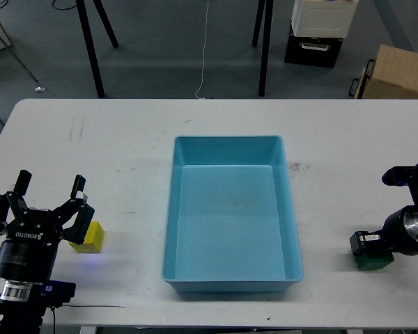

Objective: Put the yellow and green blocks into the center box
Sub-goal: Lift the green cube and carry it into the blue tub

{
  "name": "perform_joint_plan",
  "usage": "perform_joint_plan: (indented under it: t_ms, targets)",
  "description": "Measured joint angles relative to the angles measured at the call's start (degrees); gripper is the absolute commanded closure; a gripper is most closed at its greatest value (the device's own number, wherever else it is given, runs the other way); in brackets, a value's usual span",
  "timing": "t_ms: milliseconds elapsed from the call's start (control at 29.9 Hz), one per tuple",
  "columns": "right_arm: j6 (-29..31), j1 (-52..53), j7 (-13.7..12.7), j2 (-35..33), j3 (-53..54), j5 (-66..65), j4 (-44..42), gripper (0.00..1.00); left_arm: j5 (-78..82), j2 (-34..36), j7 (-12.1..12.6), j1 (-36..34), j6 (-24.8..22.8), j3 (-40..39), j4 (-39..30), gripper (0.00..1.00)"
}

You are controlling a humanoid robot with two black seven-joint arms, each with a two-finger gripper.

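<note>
Tray (pixel 230 275) of light blue plastic lies in the middle of the white surface (pixel 125 153), its long side running away from the camera, and nothing lies inside it.

To the left of the tray, near the front edge of the surface, stands the left arm. It points almost level away from the camera, with its black wrist and body in view. The left pincer (pixel 49 198) is spread: one finger stands on the side far from the tray and the other on the side near to it, with a clear gap between. The yellow block (pixel 88 236) rests on the surface, and the finger that is nearer to the tray partly covers its upper left corner. I cannot tell if the finger touches the block. The block is well apart from the tray.

To the right of the tray, also near the front edge, the right arm comes in from the right side and bends down toward the surface. The right pincer (pixel 368 245) is low, and its dark end sits on top of the green block (pixel 373 262). Only the lower part of this block is visible under it. The fingers cannot be told apart, so I cannot tell if they pinch the block or stand spread.
</note>
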Motion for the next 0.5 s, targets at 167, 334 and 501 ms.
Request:
perform_joint_plan:
  t_ms: [167,334,501]
  targets:
    - [-0.1,10.7,0.1,3.0,0.4,2.2,0.4,0.99,0.1,0.0,0.0,-1.1,0.0,1.5,0.0,0.0]
    - [-0.1,22.1,0.2,17.4,-0.1,11.3,-4.8,0.99,0.1,0.0,0.0,-1.9,0.0,2.2,-0.1,0.0]
    - [-0.6,22.7,0.3,35.2,-1.3,14.2,-14.9,0.99,0.2,0.0,0.0,-1.6,0.0,2.3,0.0,0.0]
